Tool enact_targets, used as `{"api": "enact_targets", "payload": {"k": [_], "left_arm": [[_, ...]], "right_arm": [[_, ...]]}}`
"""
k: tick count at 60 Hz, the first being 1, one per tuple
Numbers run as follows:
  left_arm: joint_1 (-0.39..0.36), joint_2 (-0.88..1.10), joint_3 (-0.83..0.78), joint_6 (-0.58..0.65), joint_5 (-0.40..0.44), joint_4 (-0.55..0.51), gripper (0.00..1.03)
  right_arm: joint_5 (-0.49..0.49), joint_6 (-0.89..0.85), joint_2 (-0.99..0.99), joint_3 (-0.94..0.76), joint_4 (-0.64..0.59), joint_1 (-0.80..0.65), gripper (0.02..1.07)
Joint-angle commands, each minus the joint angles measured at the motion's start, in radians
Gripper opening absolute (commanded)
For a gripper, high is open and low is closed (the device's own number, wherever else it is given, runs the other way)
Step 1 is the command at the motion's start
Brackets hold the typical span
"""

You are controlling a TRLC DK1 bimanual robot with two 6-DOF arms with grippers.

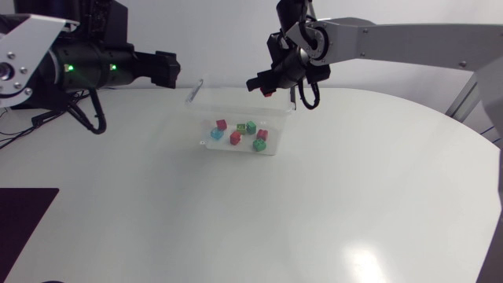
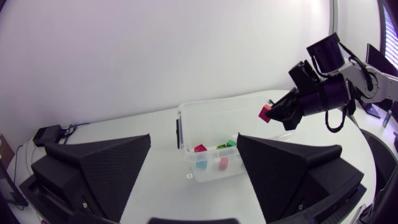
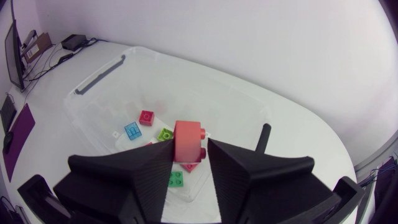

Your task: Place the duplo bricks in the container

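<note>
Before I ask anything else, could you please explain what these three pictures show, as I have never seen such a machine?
This is a robot with two arms at a white table. One picture looks down from a fixed camera overhead. The other two come from a camera on each arm's wrist, so each shows its own black two-fingered gripper. On the table stands a clear plastic container holding several red, green and blue bricks. The right gripper hangs above it, shut on a red brick. The left gripper is open and empty, to one side of the container.
</note>
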Motion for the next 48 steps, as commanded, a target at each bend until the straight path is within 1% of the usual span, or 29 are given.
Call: {"api": "enact_targets", "payload": {"k": [1,2,4,5,13,23,38,48], "left_arm": [[0.011,-0.063,-0.041,-0.010,-0.015,-0.008,0.98],[0.011,-0.074,-0.050,-0.007,-0.023,-0.008,0.98],[0.011,-0.089,-0.062,-0.003,-0.029,-0.008,0.98],[0.011,-0.098,-0.070,-0.003,-0.030,-0.010,0.98],[0.018,-0.152,-0.108,-0.001,-0.050,-0.022,0.98],[0.048,-0.224,-0.159,0.000,-0.053,-0.030,0.98],[0.098,-0.337,-0.214,0.020,-0.053,-0.054,0.98],[0.120,-0.422,-0.265,0.043,-0.072,-0.062,0.98]], "right_arm": [[0.016,0.016,0.036,0.022,0.004,-0.004,0.88],[0.018,0.016,0.032,0.022,0.004,-0.004,0.95],[0.021,0.017,0.020,0.014,0.004,-0.004,1.02],[0.022,0.017,0.013,0.010,0.004,-0.004,1.02],[0.044,0.016,-0.085,-0.075,0.030,-0.007,1.02],[0.076,0.005,-0.246,-0.233,0.072,-0.033,1.02],[0.093,-0.012,-0.499,-0.507,0.134,-0.134,1.02],[0.104,-0.039,-0.665,-0.679,0.182,-0.214,1.02]]}}
